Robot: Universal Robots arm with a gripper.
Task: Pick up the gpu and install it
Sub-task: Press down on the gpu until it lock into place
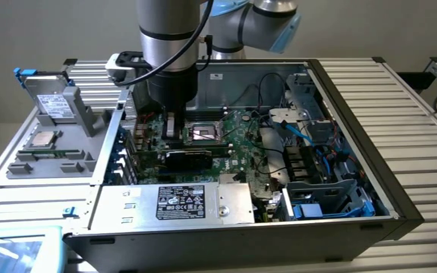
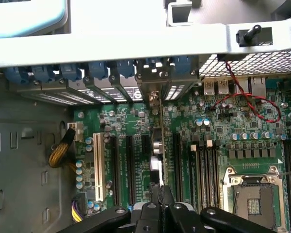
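A: Where's the gpu [image 2: 163,145]?

B: Standing on edge over the motherboard [image 1: 234,149] slots inside the open case [image 1: 355,108], seen edge-on in the wrist view. Tool [image 2: 161,204] is closed, holding nothing.

A: Handling?

B: Looks light, stiff, fragile. Judging by the thin card, hold the upper edge or shroud, keep off the contacts, and keep it upright.

A: Seated?

B: Can't tell.

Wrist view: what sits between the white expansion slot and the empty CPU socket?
In the wrist view: black expansion slots, then the gpu standing edge-on with the hand shut and empty, then the memory slots.
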